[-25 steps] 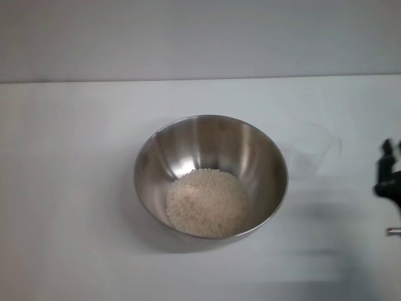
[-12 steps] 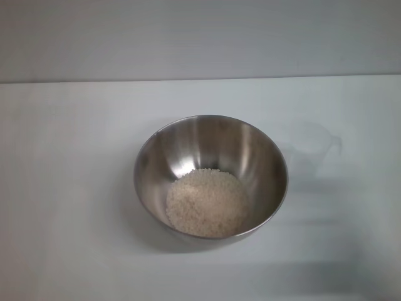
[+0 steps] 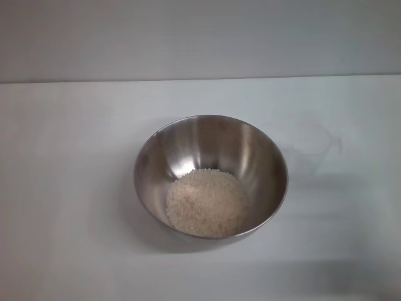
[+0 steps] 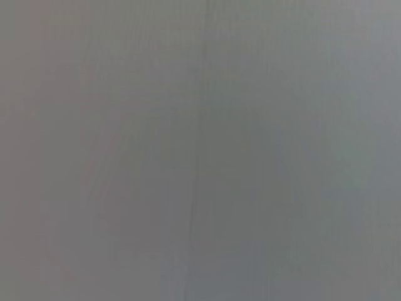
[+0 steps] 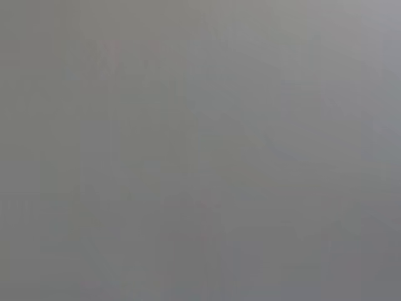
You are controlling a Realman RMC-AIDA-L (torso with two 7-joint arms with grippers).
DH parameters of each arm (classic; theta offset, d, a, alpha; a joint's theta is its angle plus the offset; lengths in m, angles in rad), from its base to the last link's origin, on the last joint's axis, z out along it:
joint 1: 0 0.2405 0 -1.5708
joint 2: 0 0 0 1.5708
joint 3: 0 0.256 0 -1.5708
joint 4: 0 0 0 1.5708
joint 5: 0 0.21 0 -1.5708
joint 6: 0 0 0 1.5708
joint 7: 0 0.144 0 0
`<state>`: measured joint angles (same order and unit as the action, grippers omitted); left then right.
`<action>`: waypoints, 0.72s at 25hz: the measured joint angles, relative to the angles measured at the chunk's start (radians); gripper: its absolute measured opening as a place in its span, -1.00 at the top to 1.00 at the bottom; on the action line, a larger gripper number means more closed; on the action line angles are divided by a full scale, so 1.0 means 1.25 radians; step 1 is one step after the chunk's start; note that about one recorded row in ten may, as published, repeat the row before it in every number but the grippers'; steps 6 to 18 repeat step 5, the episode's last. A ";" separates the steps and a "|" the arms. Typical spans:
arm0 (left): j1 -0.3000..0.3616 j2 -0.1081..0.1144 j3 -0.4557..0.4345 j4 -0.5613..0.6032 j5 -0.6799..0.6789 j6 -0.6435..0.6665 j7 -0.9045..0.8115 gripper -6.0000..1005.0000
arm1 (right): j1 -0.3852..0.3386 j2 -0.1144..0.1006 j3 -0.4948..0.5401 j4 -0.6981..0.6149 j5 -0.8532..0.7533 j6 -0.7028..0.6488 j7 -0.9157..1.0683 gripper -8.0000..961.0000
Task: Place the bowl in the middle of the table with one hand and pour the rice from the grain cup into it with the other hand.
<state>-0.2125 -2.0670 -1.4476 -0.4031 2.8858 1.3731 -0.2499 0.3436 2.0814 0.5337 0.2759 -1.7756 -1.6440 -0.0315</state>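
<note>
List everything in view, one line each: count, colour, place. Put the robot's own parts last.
table: one, white, fills the head view below a grey wall.
bowl: one, shiny silver steel, middle of the table.
rice: one pale off-white heap, inside the bowl at its near side.
cup: one, clear plastic, on the table just right of the bowl, looks empty.
left end effector: none in view.
right end effector: none in view; both wrist views show only plain grey.
</note>
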 joint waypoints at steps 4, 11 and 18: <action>-0.006 0.000 -0.006 0.007 -0.001 -0.002 0.000 -0.68 | -0.003 0.000 0.013 0.000 0.000 -0.012 0.000 -0.37; -0.009 0.000 -0.008 0.012 -0.002 -0.003 0.000 -0.68 | -0.004 0.000 0.015 0.001 0.000 -0.014 0.001 -0.37; -0.009 0.000 -0.008 0.012 -0.002 -0.003 0.000 -0.68 | -0.004 0.000 0.015 0.001 0.000 -0.014 0.001 -0.37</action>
